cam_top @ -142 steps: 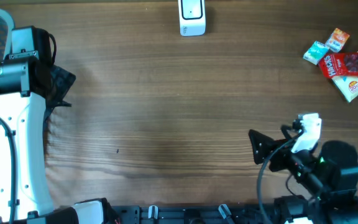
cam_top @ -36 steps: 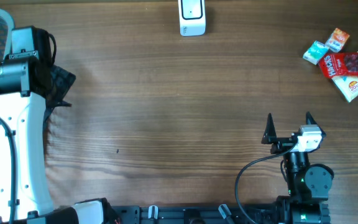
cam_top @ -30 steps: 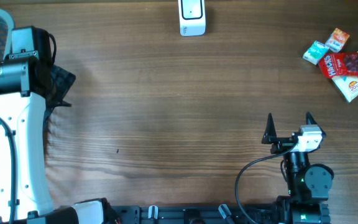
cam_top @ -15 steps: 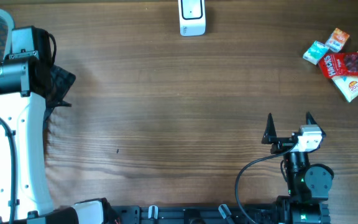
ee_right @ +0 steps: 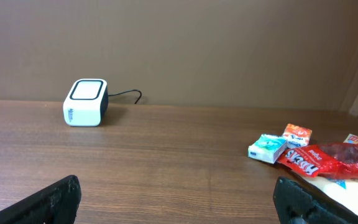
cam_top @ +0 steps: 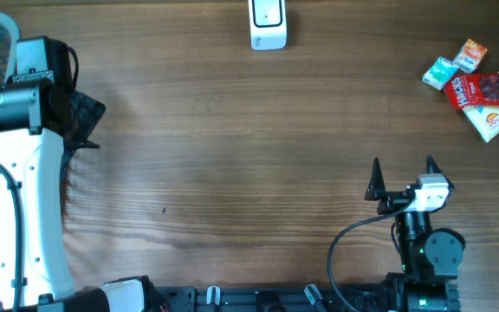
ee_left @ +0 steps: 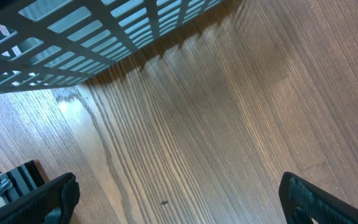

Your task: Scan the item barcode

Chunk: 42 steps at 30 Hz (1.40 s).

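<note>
**Snack packets wait at the table's far right edge; both pincers stand apart, empty**

The items are a small heap on the far right of the table (cam_top: 232, 173). A glossy red snack packet (cam_top: 490, 90) with white lettering lies on top of a white and yellow packet (cam_top: 492, 121). A small teal box (cam_top: 441, 74) and a small orange box (cam_top: 470, 54) sit just beside them. The finer print is too small to read, and the frame edge cuts off the heap's right side.

The white barcode scanner (cam_top: 268, 24), a rounded block with a dark cable, sits at the far middle edge, well apart from the packets.

The right pincer (cam_top: 403, 169) is near the front edge with its black pointed fingers spread wide, holding nothing. The left pincer (ee_left: 179, 202) is also spread wide over bare wood grain, beside a pale plastic lattice basket (ee_left: 104, 31) of which only part shows.
</note>
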Motion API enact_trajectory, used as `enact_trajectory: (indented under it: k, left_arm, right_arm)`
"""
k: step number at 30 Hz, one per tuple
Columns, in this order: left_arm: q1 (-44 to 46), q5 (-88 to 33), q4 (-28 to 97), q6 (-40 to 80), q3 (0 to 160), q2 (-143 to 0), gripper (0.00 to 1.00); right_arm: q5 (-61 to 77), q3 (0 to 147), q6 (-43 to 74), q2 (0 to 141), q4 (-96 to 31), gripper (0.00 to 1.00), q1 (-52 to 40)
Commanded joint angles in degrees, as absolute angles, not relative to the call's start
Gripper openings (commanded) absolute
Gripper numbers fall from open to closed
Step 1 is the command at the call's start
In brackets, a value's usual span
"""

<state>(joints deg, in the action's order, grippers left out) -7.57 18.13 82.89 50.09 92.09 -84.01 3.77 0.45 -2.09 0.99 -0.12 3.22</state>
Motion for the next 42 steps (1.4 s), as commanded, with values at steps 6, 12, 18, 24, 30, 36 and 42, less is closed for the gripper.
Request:
enact_trajectory:
  k: [6,12,18,24,30,36,42]
  left_arm:
    - [-7.9,18.5,82.9,50.6,91.8,-84.1,1.00]
    - [-7.9,18.5,82.9,50.6,91.8,-84.1,1.00]
    - [-7.9,18.5,82.9,50.6,91.8,-84.1,1.00]
    - [-7.9,18.5,82.9,50.6,91.8,-84.1,1.00]
    - [-7.9,19.7,82.9,50.6,91.8,-84.1,1.00]
    - [-7.9,21.8,83.5,49.7,91.8,-83.8,1.00]
    - [-7.9,20.5,85.2,50.0,91.8,-79.5,1.00]
  right_arm:
    - [3.4,0.3,-2.9,0.2,0.0,1.00,3.0]
    - [3.4,0.3,-2.9,0.2,0.0,1.00,3.0]
    - [3.4,0.3,-2.9,0.2,0.0,1.00,3.0]
    - [3.4,0.3,-2.9,0.2,0.0,1.00,3.0]
    - [3.4,0.3,-2.9,0.2,0.0,1.00,3.0]
    - [3.4,0.3,-2.9,0.2,0.0,1.00,3.0]
    - [3.4,0.3,-2.9,0.2,0.0,1.00,3.0]
